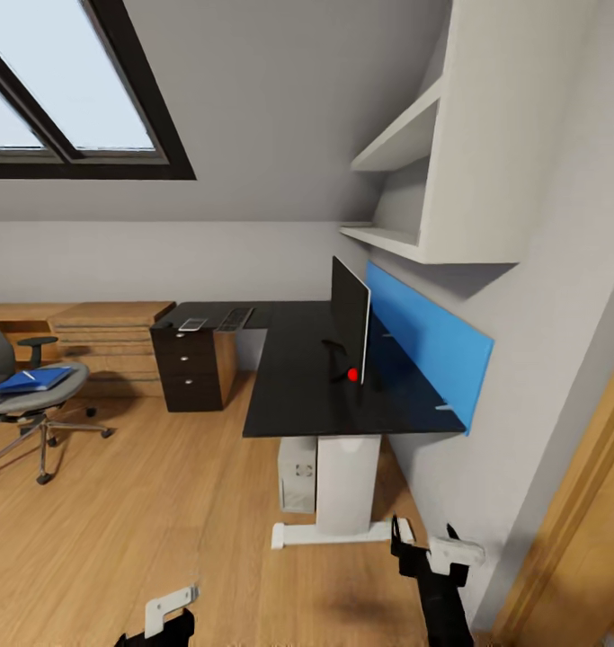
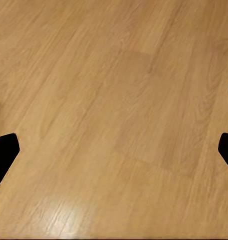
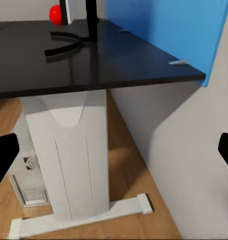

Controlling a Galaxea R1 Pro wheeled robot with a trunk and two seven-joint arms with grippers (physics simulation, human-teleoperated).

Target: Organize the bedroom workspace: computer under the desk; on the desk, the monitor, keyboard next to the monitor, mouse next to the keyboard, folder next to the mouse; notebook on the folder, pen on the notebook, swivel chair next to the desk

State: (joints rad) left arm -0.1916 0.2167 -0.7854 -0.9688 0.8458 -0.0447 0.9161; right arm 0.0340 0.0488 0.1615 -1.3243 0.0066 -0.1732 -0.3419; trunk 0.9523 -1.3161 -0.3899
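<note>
Nearest, both arms are held low over the floor: the left gripper and right gripper are each spread apart, empty. Beyond, the computer is seen under the desk, the monitor upon it. Farther left, the folder lies on the swivel chair.

Surface black, white leg; folder bright blue; chair seat grey; floor light wood; wall panel blue.

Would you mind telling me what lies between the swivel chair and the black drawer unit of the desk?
In the head view, bare wood floor separates the swivel chair from the drawer unit; a light-wood chest stands behind that gap.
</note>
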